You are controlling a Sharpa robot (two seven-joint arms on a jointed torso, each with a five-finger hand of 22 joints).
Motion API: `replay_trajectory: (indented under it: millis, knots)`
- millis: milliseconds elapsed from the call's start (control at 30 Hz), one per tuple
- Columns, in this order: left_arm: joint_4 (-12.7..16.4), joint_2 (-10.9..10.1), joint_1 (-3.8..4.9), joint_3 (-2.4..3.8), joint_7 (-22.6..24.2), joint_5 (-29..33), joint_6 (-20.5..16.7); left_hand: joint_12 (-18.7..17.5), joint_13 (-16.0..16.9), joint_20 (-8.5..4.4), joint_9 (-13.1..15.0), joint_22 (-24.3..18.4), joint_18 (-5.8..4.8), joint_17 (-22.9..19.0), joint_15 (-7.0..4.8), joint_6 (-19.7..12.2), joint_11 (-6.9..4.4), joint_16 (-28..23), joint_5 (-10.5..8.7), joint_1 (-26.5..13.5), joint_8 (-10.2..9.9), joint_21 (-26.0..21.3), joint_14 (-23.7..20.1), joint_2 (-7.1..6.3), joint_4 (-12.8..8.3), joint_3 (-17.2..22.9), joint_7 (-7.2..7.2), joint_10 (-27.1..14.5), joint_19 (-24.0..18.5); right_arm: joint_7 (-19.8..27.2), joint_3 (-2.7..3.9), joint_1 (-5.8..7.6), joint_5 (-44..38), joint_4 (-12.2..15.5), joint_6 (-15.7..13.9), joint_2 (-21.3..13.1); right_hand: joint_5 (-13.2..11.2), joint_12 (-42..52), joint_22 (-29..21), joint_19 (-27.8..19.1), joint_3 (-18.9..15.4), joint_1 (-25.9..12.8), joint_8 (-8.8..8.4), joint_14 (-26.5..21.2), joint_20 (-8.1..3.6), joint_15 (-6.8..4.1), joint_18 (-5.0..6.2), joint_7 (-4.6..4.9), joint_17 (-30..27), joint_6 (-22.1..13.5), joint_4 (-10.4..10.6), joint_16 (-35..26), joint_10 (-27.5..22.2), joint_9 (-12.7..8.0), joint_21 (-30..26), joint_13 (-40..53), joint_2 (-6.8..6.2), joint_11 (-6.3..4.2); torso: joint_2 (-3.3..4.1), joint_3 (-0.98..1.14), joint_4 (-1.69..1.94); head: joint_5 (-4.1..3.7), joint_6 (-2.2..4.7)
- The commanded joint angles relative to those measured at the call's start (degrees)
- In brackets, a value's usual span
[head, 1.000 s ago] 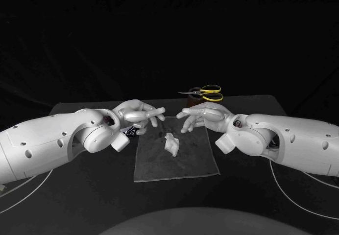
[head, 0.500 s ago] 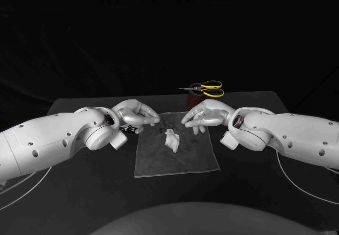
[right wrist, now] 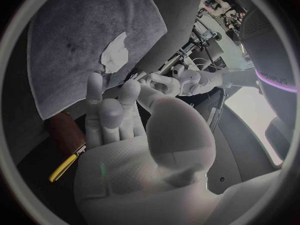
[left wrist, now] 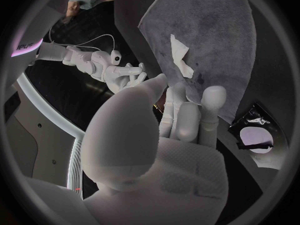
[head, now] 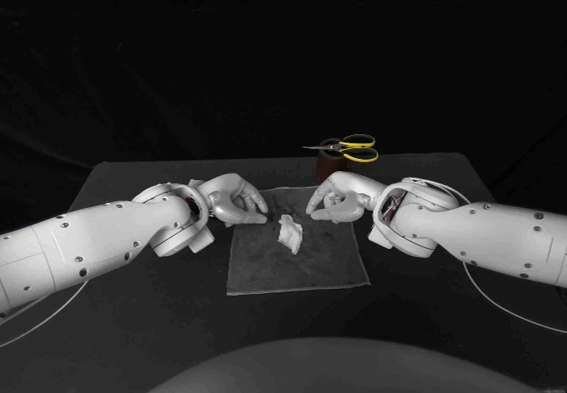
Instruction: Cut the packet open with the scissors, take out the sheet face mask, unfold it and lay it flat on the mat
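Both hands have come in and down since a second ago, the right hand's fingers folding from a half-open spread to a loose bend, while the mask has not stirred. Nearest us lies the grey mat (head: pixel 296 268), spread flat on the dark surface (head: pixel 414 307). Up its middle sits the sheet face mask (head: pixel 288 233), out of its packet but a narrow, crumpled white strip, not yet unfolded.

Just beyond, at the mat's far end, the left robot hand (head: pixel 233 201) and the right robot hand (head: pixel 334 202) hover on either side of the strip's far tip. Both are empty, each with fingers bent and the thumb standing clear of them. Neither touches the mask.

Beside the left robot hand, off the mat's edge, lies the dark packet (left wrist: pixel 253 135), cut and apparently done with. At the back, well apart from the action, the yellow-handled scissors (head: pixel 350 148) rest on a brown holder (head: pixel 323 169).

So the unfolding is what's left, by my reading. That sheet looks light, thin and limp, probably damp, so it will likely cling to itself and to the mat's nap, and it could tear if yanked. The best hold is a fingertip pinch on a free edge at the far tip, one hand per layer, peeling slowly apart.
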Motion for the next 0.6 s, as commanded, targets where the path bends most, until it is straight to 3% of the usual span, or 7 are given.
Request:
replay_trajectory:
  millis: [33,167,267,300,400,600]
  knots:
    - [-0.47,0.78,-0.38,-0.34,-1.79,-8.49,-2.15,3.69,2.34,-0.10,-0.62,2.18,-0.21,2.96,-0.08,-0.13,-0.15,1.04,0.17,-0.14,-0.56,1.49,1.52,-0.59,-0.03,-0.76,0.11,0.17,1.61,-5.76,-0.11,-0.52,-7.64,-0.19,-4.73,0.76,-0.26,2.76,0.19,0.64,-0.36,-0.29,-0.51,1.15,0.01,0.00,0.32,0.15,2.17,0.08,0.15,0.95,0.89,-0.22,0.38,2.90,-0.12,0.04,0.05,0.03,-0.12,0.25,0.00]
    - [-0.74,1.67,-1.27,-0.65,-2.03,-11.11,-4.26,8.93,5.73,-0.30,-1.28,5.18,-0.77,6.62,-0.24,0.48,-0.32,2.17,0.17,-0.41,-0.84,3.50,3.45,-0.57,-0.22,-1.54,-0.04,0.30,3.72,-7.51,-0.30,-1.17,-9.08,-0.52,-6.74,1.78,-0.55,6.74,0.40,1.21,-0.52,-0.46,-1.07,2.59,-0.05,0.02,0.31,0.28,5.13,-0.05,0.38,2.21,1.91,-0.48,0.70,7.11,-0.42,0.12,0.05,0.09,-0.06,0.34,0.00]
    - [-0.85,2.25,-1.77,-0.74,-1.87,-12.62,-5.42,14.33,14.87,-0.51,-1.52,8.36,-1.38,10.21,-0.50,1.58,-0.59,3.13,0.17,-0.57,-0.61,5.53,5.28,-0.42,-0.20,-2.26,-0.39,4.58,5.92,-8.25,-0.40,-1.63,-9.85,-0.69,-7.65,2.50,-0.64,9.02,0.53,1.53,-0.59,-0.51,-1.34,3.35,-0.09,0.02,0.32,0.27,6.84,0.08,0.56,2.95,2.43,-0.61,0.87,9.53,-0.56,0.13,0.03,0.09,-0.16,0.32,0.00]
    - [-0.91,2.47,-1.92,-0.76,-1.86,-13.14,-5.64,14.69,15.50,-0.54,-1.56,8.54,-1.41,10.44,-0.53,1.66,-0.62,3.19,0.17,-0.55,-0.61,5.65,5.39,-0.41,-0.22,-2.32,-0.41,4.84,6.05,-8.50,-0.44,-1.81,-10.17,-0.74,-7.82,2.75,-0.65,9.94,0.60,1.64,-0.59,-0.50,-1.42,3.61,-0.11,0.01,0.32,0.26,7.46,0.15,0.62,3.22,2.65,-0.66,0.94,10.52,-0.59,0.13,-0.02,0.09,-0.17,0.29,0.00]
    - [-1.04,2.96,-2.25,-0.83,-2.01,-14.18,-5.75,17.63,21.65,-0.76,-1.45,9.47,-1.58,12.01,-0.81,2.91,-0.98,3.58,0.17,-0.49,-0.04,6.29,6.17,-0.28,-0.25,-2.80,-0.80,7.92,6.65,-9.15,-0.53,-2.31,-10.89,-0.92,-8.16,3.36,-0.74,12.69,0.78,1.98,-0.67,-0.56,-1.65,4.44,-0.15,0.00,0.32,0.26,9.44,0.32,0.84,4.07,3.37,-0.76,1.18,13.38,-0.67,0.13,-0.04,0.10,-0.09,0.15,0.00]
    - [-1.38,3.74,-3.24,-0.93,-2.51,-15.51,-6.14,18.68,23.87,-0.88,-1.44,9.87,-1.65,12.71,-0.94,3.21,-1.13,3.74,0.16,-0.44,0.08,6.55,6.50,-0.34,-0.30,-3.10,-0.94,8.99,6.87,-10.16,-0.61,-3.44,-12.16,-1.29,-8.65,4.32,-0.76,15.72,1.03,2.35,-0.71,-0.48,-1.86,5.43,-0.20,-0.03,0.33,0.20,11.89,0.59,1.03,5.08,4.19,-0.85,1.47,16.51,-0.72,0.11,-0.01,0.12,-0.03,0.23,0.00]
